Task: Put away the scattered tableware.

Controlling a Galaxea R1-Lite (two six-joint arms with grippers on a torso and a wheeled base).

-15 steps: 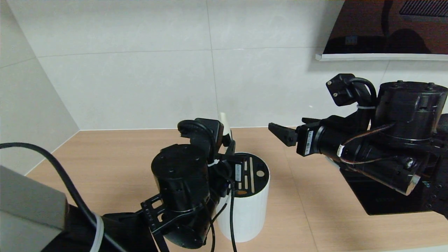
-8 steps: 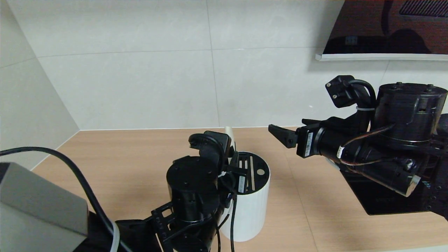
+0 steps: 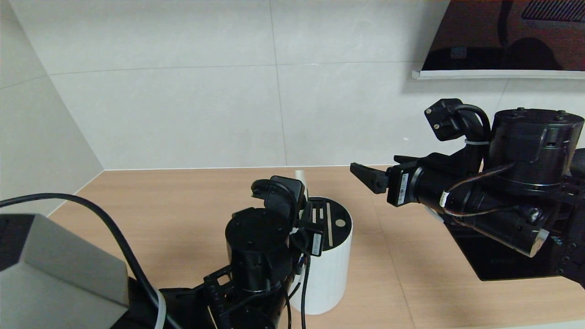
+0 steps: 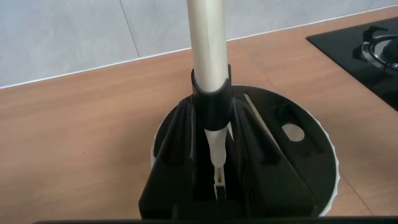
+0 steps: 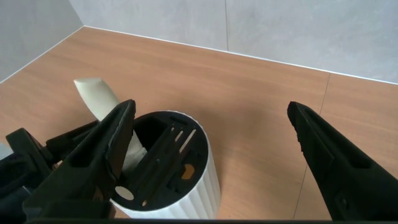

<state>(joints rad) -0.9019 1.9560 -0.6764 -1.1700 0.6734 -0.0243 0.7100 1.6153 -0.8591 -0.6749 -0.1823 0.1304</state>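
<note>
Left end effector [image 4: 210,118] sits right over the white holder [image 3: 327,269], pinching a cream-handled utensil [image 4: 207,37] roughly upright. The utensil's lower end is down in one of the slots in the holder's black top and the handle sticks up above the fingers. So it is partly in but not seated or let go.

Right end effector [image 3: 372,176] hovers in the air to the right of the holder, apart from it, fingers spread, holding nothing.

The holder stands on the wooden surface [image 3: 160,205], with a black cooktop [image 3: 484,260] off to its right.

Progress: this piece looks close to stowed. What's left is probably pushing it down fully, then letting go and lifting clear. Cannot tell whether more tableware remains to be put away, or what else is already in the slots.
</note>
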